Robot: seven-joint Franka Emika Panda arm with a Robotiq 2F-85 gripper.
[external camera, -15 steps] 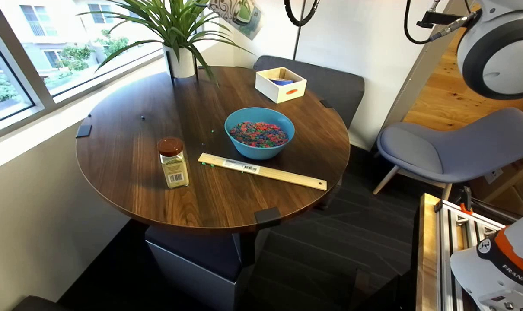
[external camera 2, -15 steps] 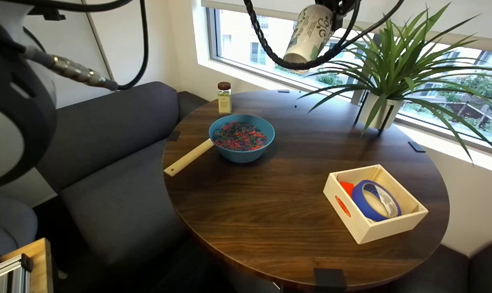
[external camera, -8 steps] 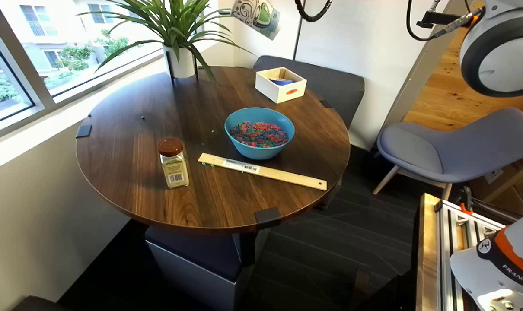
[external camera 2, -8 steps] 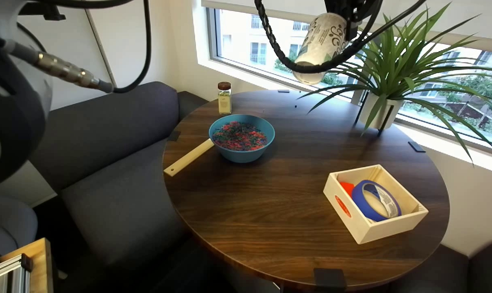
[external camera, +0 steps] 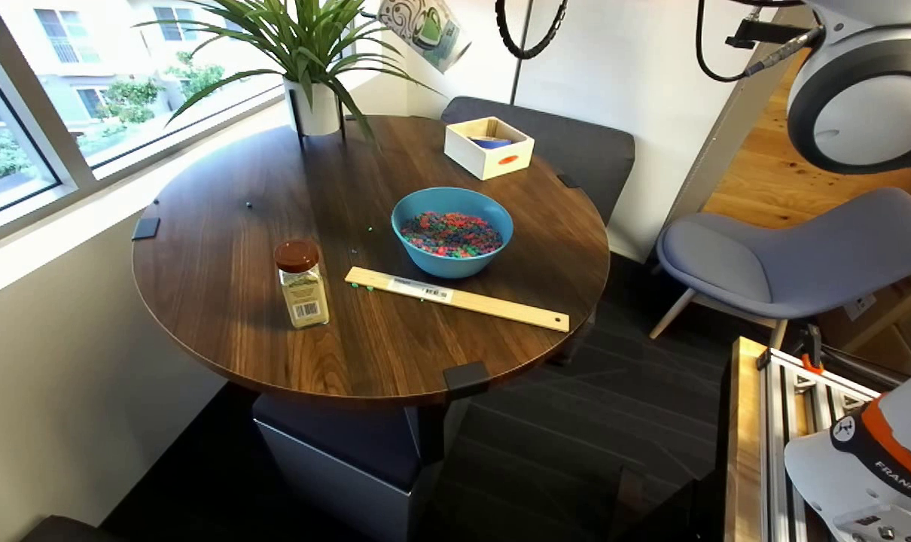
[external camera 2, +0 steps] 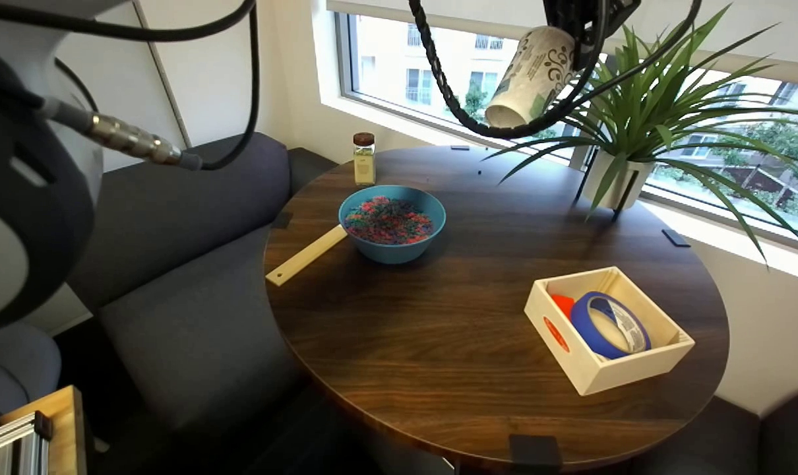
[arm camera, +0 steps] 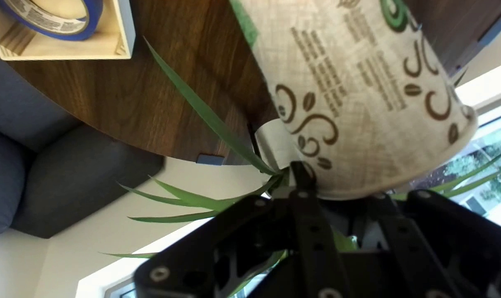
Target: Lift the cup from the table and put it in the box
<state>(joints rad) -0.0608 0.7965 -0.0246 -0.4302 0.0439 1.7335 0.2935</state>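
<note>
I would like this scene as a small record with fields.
Held: white tapered paper cup, tilted, in the air
Holder: black gripper, closed on the cup
Surface: round dark brown table
Destination: shallow square pale wooden box
Box contents: blue tape roll, red item
Others: round blue bowl, brown-capped glass jar, flat wooden strip, green potted plant
Cup in box: no

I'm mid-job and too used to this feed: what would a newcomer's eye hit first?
Probably the white printed cup, tilted in mid-air against the window in an exterior view and looming large in the wrist view. Next, the blue bowl of bright multicoloured bits on the dark round table; then, on the same table, the pale wooden box with blue tape inside.
</note>
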